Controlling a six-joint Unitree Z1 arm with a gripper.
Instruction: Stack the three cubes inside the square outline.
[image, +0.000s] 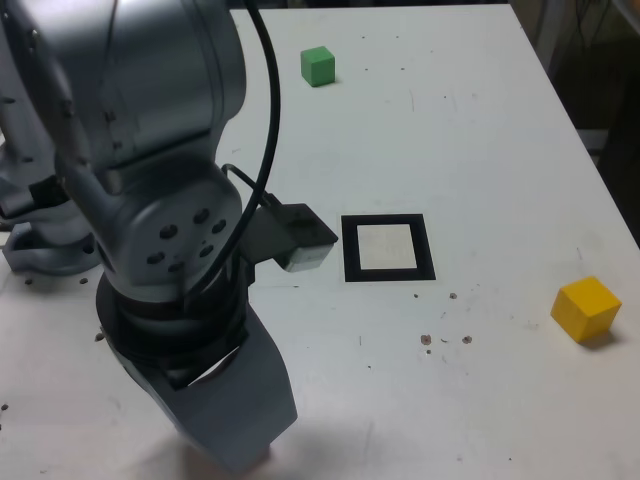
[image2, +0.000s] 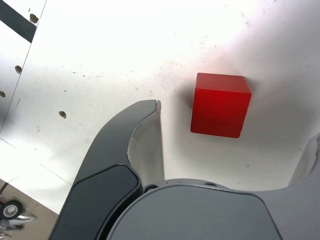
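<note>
My gripper (image2: 238, 119) stands wide open and holds nothing, with the red cube (image2: 220, 107) lying on the table below its 2 fingers, clear of both, nearly square to them
From my end I see a broad white table (image: 500, 120), scuffed and pitted, then the arm (image: 150, 150) in smooth grey casings, rounded like drums, its curved fingers pale and rough-edged inside; the square outline (image: 351, 250) is flat, thick and black around an off-white centre, with 0 cubes in it; smallest are the 3 matte, plain-faced blocks, the yellow cube (image: 585, 308) near the exterior view's right edge, the green cube (image: 318, 67) near its top; I judge that the next move is to line up on the red 1, lower and close
</note>
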